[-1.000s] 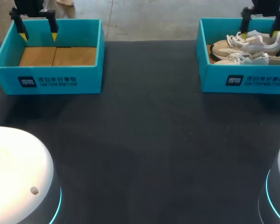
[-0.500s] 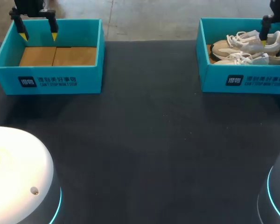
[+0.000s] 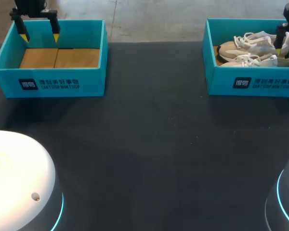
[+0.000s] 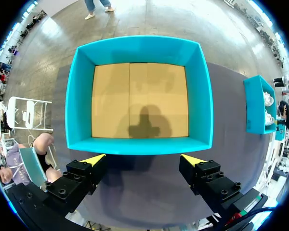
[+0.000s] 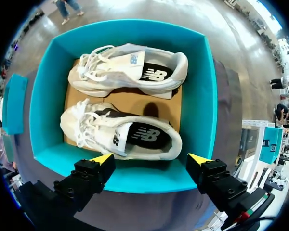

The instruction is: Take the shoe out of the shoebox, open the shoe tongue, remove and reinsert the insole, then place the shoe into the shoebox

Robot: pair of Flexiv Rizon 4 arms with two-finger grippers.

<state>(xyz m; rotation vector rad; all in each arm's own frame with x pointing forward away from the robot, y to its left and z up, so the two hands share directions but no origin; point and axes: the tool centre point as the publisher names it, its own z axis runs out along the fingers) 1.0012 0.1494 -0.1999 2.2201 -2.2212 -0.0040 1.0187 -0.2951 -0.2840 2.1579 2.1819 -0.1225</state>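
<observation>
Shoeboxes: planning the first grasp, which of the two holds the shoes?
The right shoebox, beneath the right gripper, holds two white shoes; the left shoebox shows only its bare cardboard floor.

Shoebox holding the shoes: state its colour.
Teal blue: the shoebox shows best in the right wrist view.

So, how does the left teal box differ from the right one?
The left box holds nothing, showing a bare brown cardboard floor; the right box holds two pale shoes. The left gripper hangs open above the left box, the right gripper open above the right box. Both boxes are teal and lidless.
</observation>
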